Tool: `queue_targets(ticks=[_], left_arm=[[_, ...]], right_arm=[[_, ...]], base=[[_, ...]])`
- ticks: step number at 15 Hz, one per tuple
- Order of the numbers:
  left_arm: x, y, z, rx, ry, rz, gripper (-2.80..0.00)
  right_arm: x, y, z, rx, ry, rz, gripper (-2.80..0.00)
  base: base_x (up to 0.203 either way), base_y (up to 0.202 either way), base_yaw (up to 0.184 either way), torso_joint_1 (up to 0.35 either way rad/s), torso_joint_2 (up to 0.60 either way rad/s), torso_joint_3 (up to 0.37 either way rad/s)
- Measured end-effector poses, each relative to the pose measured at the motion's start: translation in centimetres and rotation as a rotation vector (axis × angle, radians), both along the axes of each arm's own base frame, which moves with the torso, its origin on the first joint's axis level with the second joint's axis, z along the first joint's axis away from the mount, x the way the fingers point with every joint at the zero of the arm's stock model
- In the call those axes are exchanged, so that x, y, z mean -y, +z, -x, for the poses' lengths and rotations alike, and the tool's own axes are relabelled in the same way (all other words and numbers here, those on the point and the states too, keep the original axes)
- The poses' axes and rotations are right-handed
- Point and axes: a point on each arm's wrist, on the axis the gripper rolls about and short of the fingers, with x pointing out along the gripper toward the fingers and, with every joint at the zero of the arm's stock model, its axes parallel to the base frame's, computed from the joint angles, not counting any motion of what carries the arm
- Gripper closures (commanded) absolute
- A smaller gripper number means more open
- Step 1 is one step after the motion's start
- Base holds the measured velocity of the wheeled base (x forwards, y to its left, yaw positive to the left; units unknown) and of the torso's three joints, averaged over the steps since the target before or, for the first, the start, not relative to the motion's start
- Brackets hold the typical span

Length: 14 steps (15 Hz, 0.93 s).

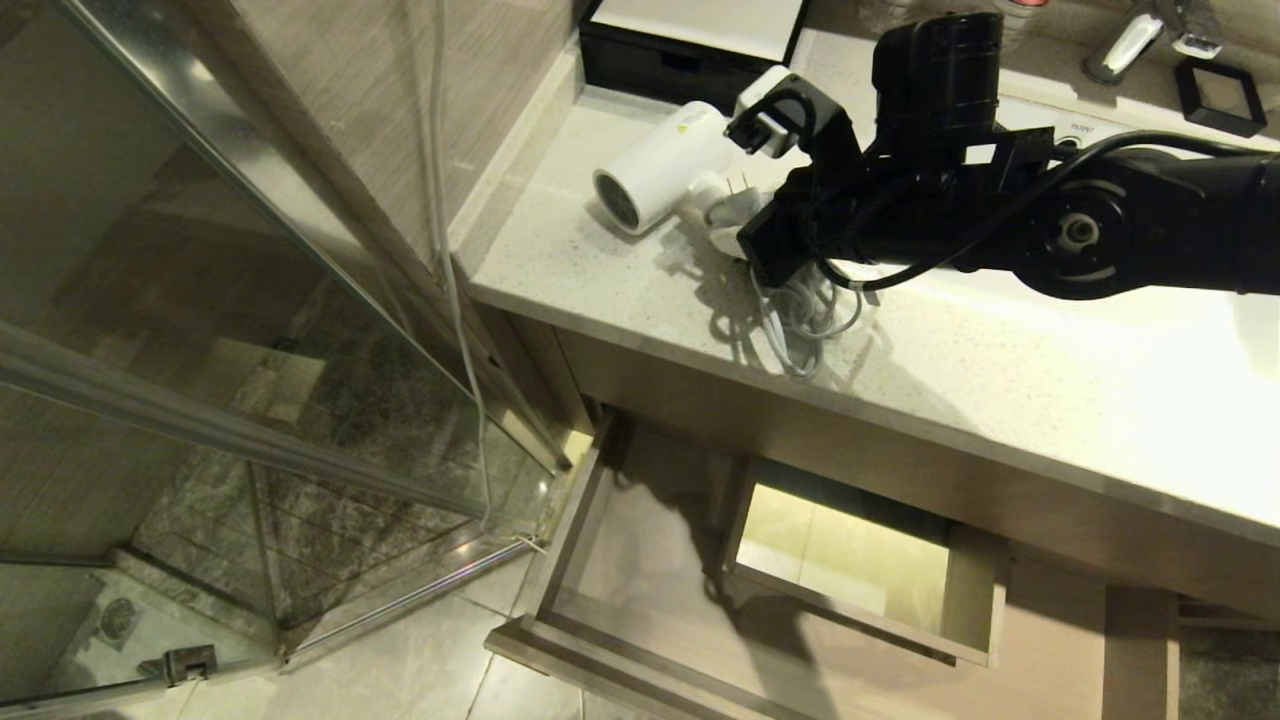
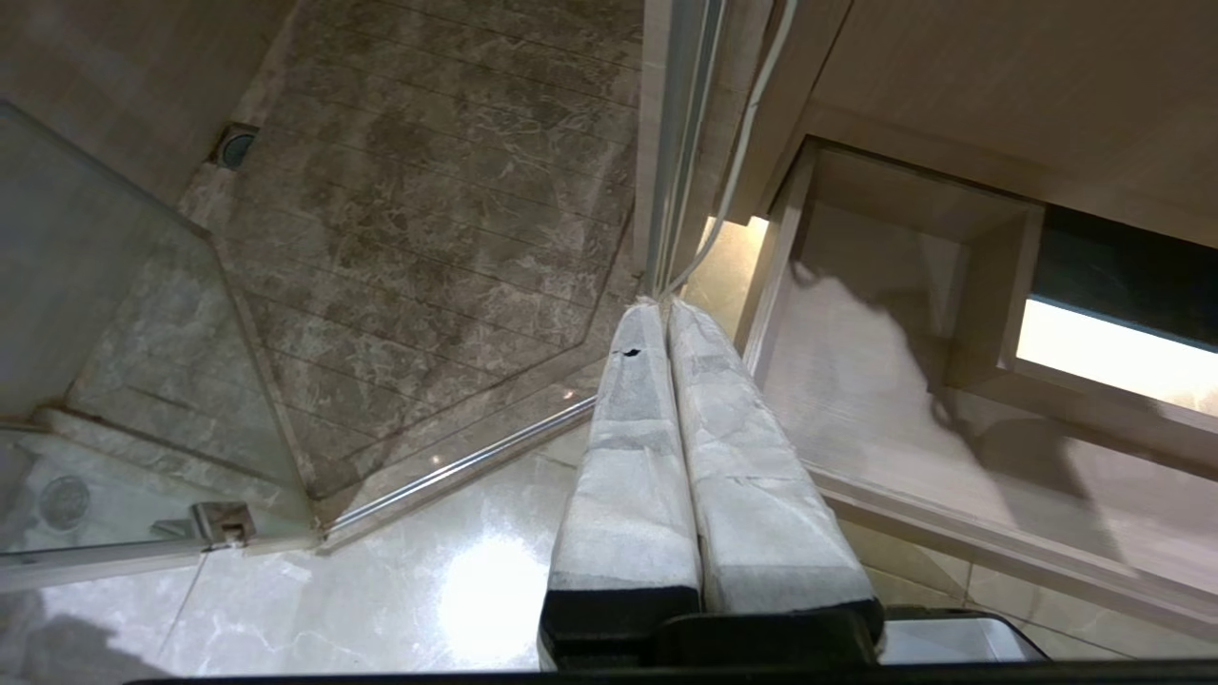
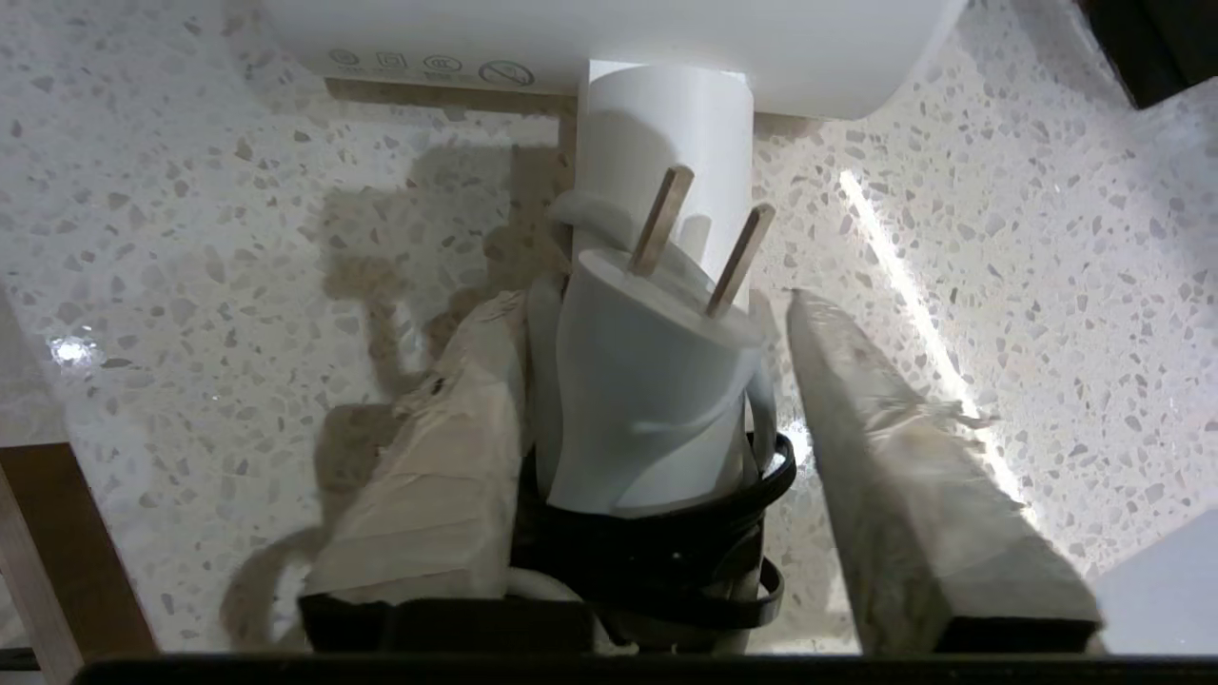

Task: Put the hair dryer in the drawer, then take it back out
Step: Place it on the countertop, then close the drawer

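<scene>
Right wrist view shows my right gripper (image 3: 657, 428) wide around the plug (image 3: 647, 400) of the small white cylindrical hair dryer (image 1: 660, 165), near the speckled counter's (image 1: 620, 290) back left corner. It seems released or not yet gripped; I cannot tell which step.

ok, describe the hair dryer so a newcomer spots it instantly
Start at the pale speckled stone counter above the open light wood-grain drawer. Near its back left end, in front of a black box, the small white cylindrical hair dryer lies on its side. Its round dark grille and bundled white cord set it apart.
</scene>
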Motion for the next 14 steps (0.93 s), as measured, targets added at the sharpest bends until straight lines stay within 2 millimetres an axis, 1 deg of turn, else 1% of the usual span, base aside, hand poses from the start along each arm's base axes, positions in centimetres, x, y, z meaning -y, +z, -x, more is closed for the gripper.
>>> queue_targets(ticks=[5, 9, 10, 14], left_arm=[[0.0, 0.0, 0.0, 0.0, 0.0, 0.0, 0.0], [0.0, 0.0, 0.0, 0.0, 0.001, 0.0, 0.0], [0.0, 0.0, 0.0, 0.0, 0.001, 0.0, 0.0], [0.0, 0.0, 0.0, 0.0, 0.0, 0.0, 0.0]], right_arm=[[1.6, 1.4, 0.4, 0.022, -0.027, -0.016, -2.8], [3.5, 3.6, 2.4, 0.052, -0.045, -0.072, -2.8], [4.0, 4.0, 3.2, 0.06, -0.046, -0.079, 0.0], [5.8, 5.1, 6.0, 0.067, -0.047, -0.085, 0.0]], base=[[0.0, 0.0, 0.0, 0.0, 0.0, 0.0], [0.0, 0.0, 0.0, 0.0, 0.0, 0.0], [0.0, 0.0, 0.0, 0.0, 0.0, 0.0], [0.0, 0.0, 0.0, 0.0, 0.0, 0.0]])
